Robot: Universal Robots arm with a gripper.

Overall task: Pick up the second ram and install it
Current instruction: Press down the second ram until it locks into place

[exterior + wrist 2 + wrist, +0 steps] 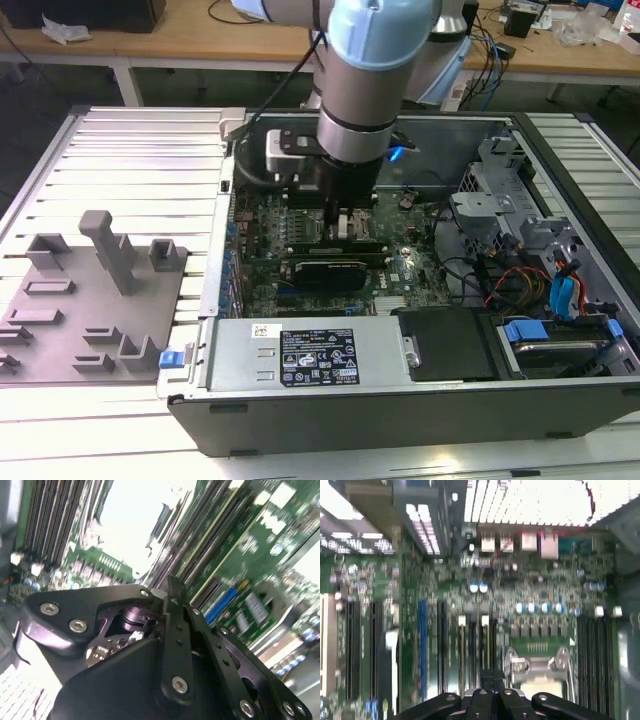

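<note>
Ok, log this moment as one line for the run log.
arm: inside open computer case | gripper: low over motherboard, at memory slots | fingers: unclear

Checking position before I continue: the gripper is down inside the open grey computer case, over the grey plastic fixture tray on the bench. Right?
Not quite. The gripper is inside the open grey computer case, but over the green motherboard, not the grey plastic fixture tray, which sits outside the case toward the exterior view's left.

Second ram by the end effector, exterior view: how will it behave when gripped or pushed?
The second ram looks thin and long, so probably light, stiff lengthwise, apt to tilt. On edge over the motherboard below the end effector, it is likely fragile if pushed sideways.
</note>
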